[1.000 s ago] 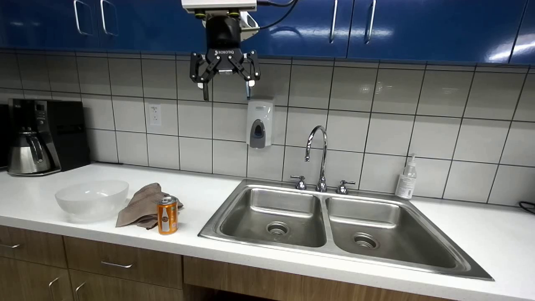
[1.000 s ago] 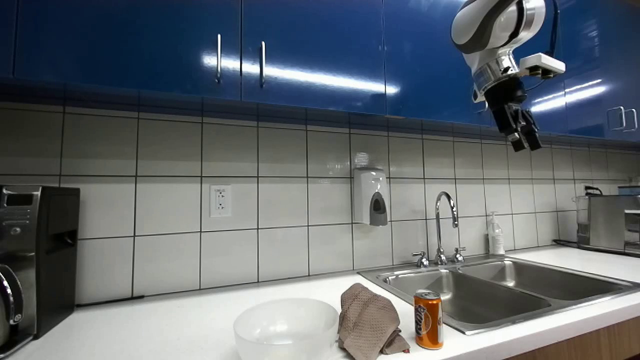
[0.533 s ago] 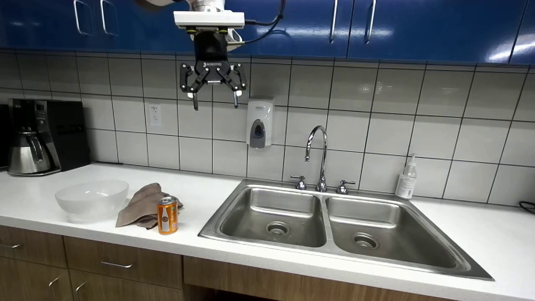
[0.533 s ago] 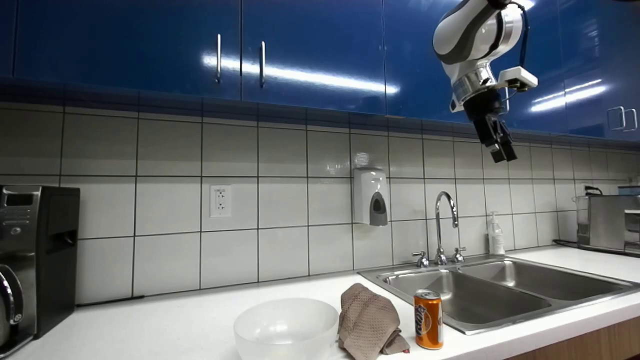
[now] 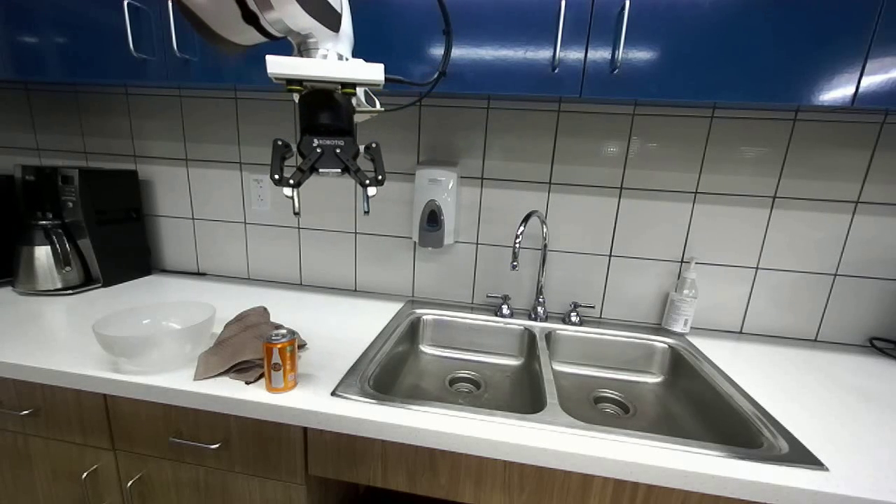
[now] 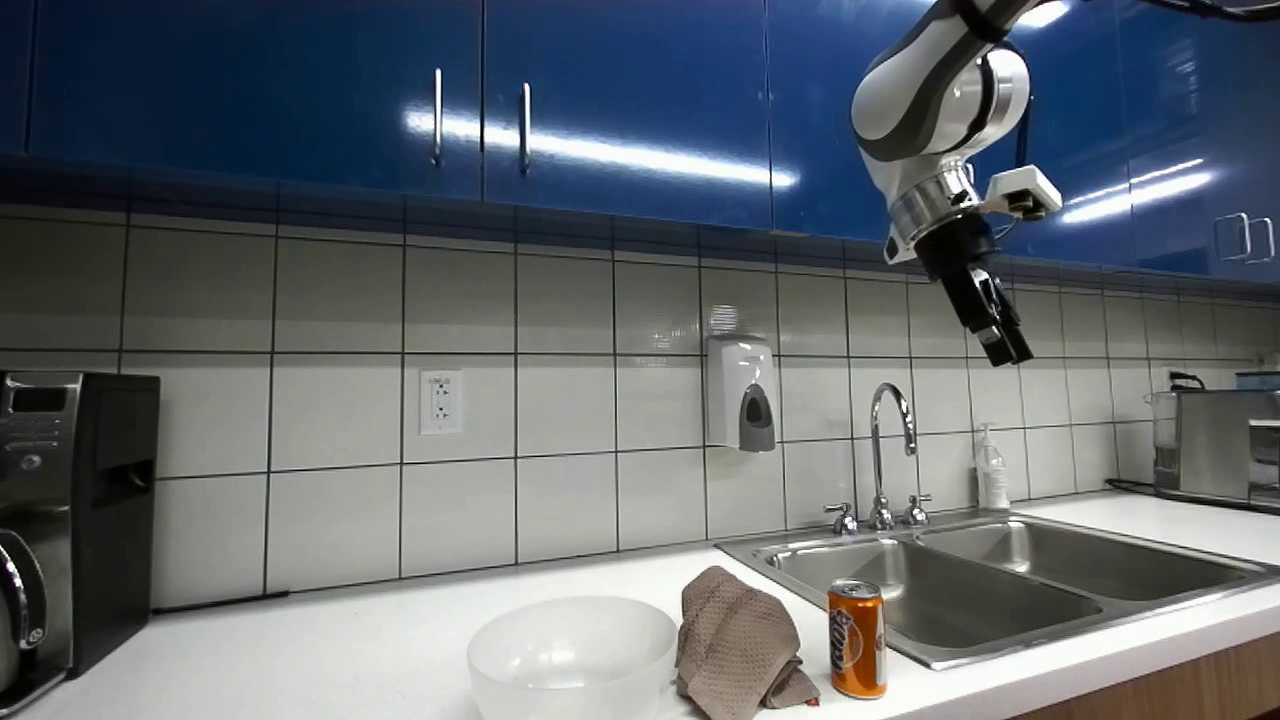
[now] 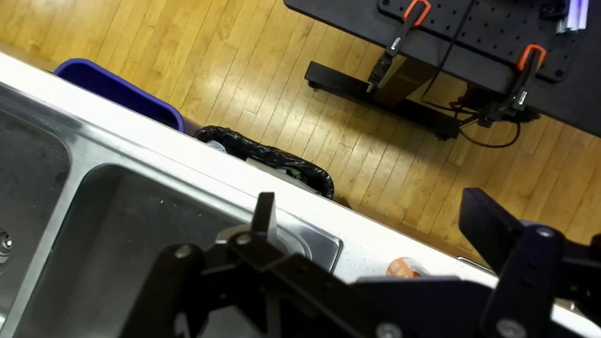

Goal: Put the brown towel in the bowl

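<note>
Hangs well above the bench (image 5: 336,308) with widely parted fingers (image 5: 295,201), pointing to six o'clock in an exterior view and holding only air. Slants toward five o'clock, at the end of the arm (image 6: 930,110), in an exterior view.

As for the brown towel (image 5: 241,343), lies crumpled on the bench, well apart from the fingers and at seven o'clock from them in an exterior view. Is outside the translucent bowl (image 5: 150,346); has it at nine o'clock in both exterior views, too close to tell whether touching. Has the upright orange can (image 5: 281,362) just beside, at three to four o'clock.

In an exterior view, farther toward three o'clock, gives way to the steel sink (image 5: 551,378), with a faucet (image 5: 542,276) between eleven and twelve. Bears a coffee maker (image 5: 105,224) at eleven o'clock from the bowl. On the tiled wall (image 5: 392,262), at three o'clock from the fingers, shows a soap dispenser (image 5: 435,206).

In the wrist view, shows the can partly hidden between the parted fingers, between four and five o'clock from the middle, and wooden floor (image 7: 263,70) toward twelve.
</note>
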Action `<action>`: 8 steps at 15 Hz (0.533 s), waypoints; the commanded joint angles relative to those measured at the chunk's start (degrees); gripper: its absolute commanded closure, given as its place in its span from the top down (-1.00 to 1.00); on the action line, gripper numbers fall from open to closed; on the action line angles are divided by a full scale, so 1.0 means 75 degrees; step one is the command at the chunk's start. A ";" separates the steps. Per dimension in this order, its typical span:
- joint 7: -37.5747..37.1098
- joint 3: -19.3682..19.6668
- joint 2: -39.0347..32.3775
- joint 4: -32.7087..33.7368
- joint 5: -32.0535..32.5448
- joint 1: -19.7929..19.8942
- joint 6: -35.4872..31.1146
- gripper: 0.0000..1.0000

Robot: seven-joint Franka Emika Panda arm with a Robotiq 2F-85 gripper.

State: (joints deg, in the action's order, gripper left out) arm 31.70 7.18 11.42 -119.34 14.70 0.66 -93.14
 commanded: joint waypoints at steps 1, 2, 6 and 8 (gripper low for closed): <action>0.0132 -0.0139 0.0326 -0.0685 -0.0087 -0.0067 -0.0511 1.00; 0.0164 -0.0174 0.0309 -0.0789 -0.0098 -0.0109 -0.0627 1.00; 0.0351 -0.0287 0.0193 -0.1105 -0.0164 -0.0287 -0.1109 1.00; 0.0494 -0.0331 0.0116 -0.1204 -0.0209 -0.0367 -0.1334 1.00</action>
State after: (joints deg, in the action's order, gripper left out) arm 32.64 5.43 11.66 -126.53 14.49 -1.84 -100.39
